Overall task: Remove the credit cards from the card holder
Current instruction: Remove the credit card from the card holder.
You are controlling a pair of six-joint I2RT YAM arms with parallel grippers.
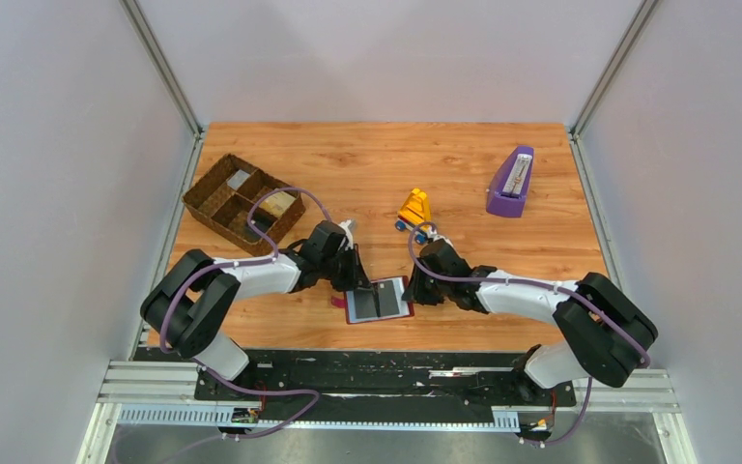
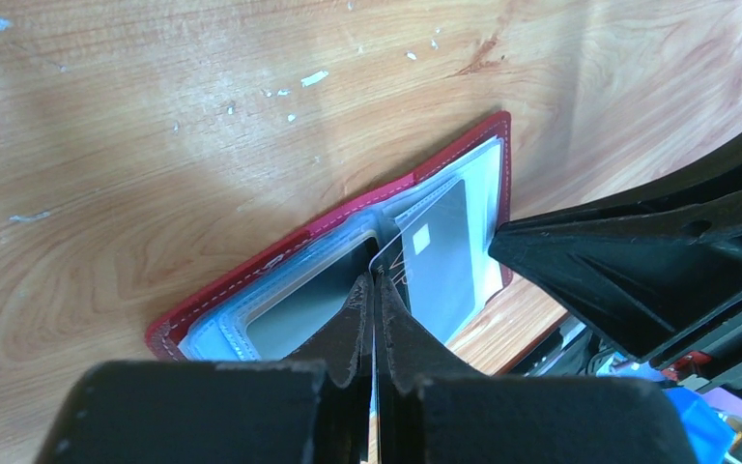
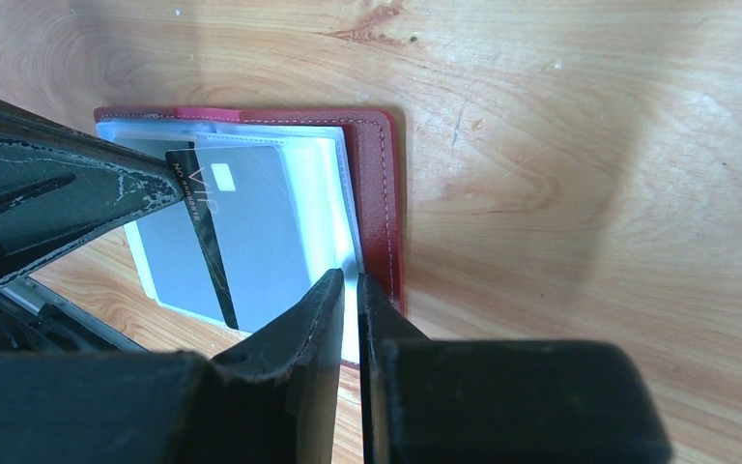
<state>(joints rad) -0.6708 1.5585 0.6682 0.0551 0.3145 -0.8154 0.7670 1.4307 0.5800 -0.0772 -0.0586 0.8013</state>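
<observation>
The card holder (image 1: 379, 301) lies open on the worktop (image 1: 367, 164), lower centre overhead; the left fingers (image 2: 367, 290) are clenched on a grey card (image 2: 442, 259), the right fingers (image 3: 340, 290) pinch its sleeve edge, and if that pinch slips I'd expect the holder to drag along.

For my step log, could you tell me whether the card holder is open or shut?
Open: the card holder lies spread, its sleeves and a grey card exposed.
</observation>
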